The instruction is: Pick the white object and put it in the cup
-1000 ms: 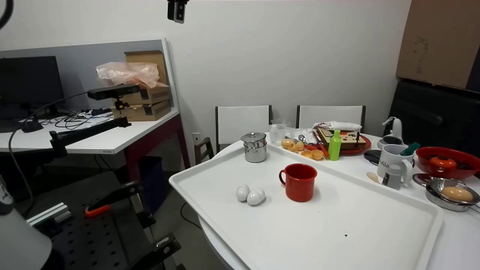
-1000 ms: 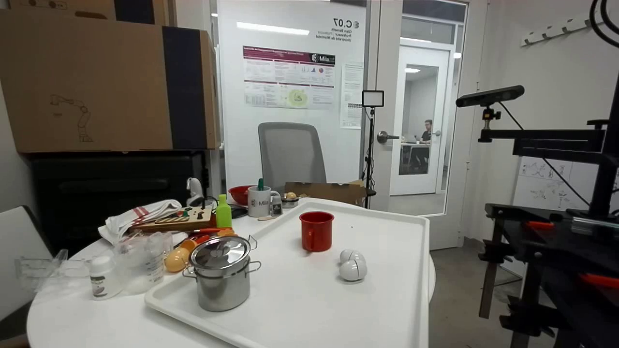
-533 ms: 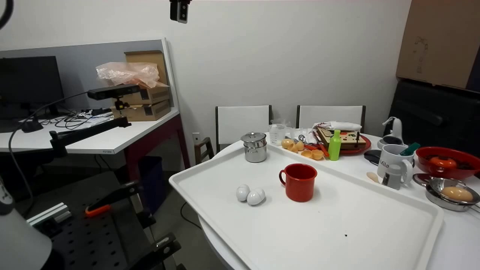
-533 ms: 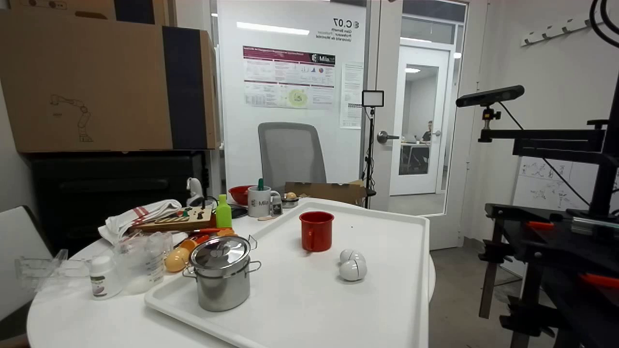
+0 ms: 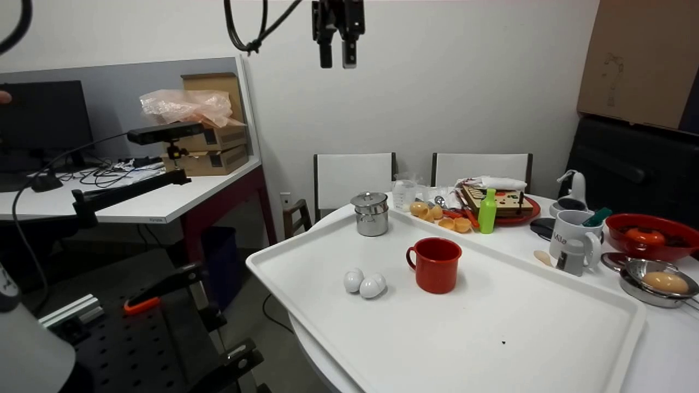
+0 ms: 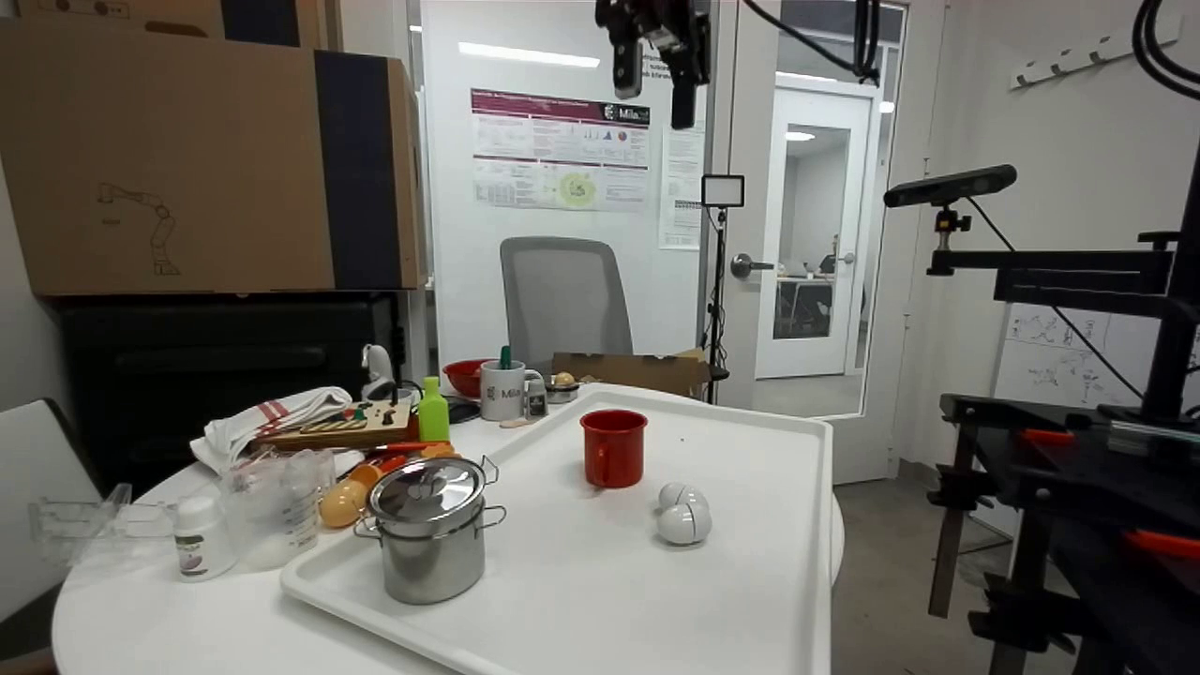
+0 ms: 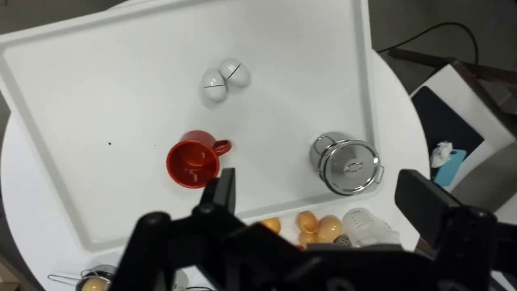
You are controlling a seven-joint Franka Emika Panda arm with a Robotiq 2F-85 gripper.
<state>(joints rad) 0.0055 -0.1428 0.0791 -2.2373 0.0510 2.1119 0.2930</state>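
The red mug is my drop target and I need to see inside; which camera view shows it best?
The wrist view: it looks down into the red mug, showing its mouth, inner wall and handle. Both exterior views show it upright, outer wall and handle clear, but only part of the inner wall.

My hand (image 5: 337, 61) of matt black, the red mug (image 5: 437, 273) smooth and glossy, two shiny white eggs (image 7: 236, 72), a polished metal pot (image 6: 433, 560), a cloth towel (image 6: 246, 431)
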